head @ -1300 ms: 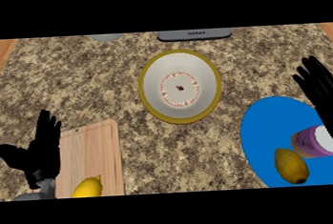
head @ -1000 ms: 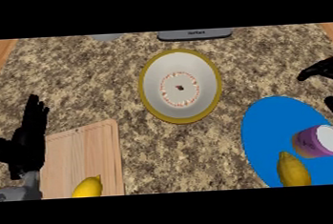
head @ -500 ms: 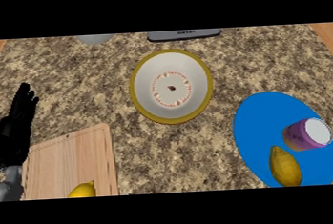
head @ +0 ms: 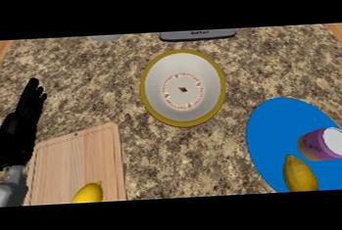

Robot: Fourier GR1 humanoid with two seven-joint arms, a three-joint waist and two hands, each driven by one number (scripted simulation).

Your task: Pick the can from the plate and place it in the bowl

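Can (head: 324, 144) sits on the blue plate (head: 272, 131) at the right side of the counter (head: 92, 77), lying tilted with its white end facing up and to the right, purple body toward the plate's middle. A lemon (head: 298, 174) lies on the same plate just below the can, close to it or touching, can't tell which. Bowl (head: 183, 88), white inside with a yellow rim and a red ring pattern on its floor, stands near the middle of the counter, well apart from the plate, up and to the left of it; nothing in it. Left hand (head: 19, 127) shows at the left edge, fingers straight and close together, pointing up, holding nothing, resting over the counter just above the top left corner of the cutting board (head: 75, 166). Right hand is out of frame, so no read on its fingers. Wooden cutting board lies at lower left with a second lemon (head: 88, 193) on its lower edge, partly cut off by the frame. At the top edge, a dark flat item (head: 197, 34) sits above the bowl and a grey rounded item (head: 106, 38) to its left, both mostly cropped, can't tell what they are.
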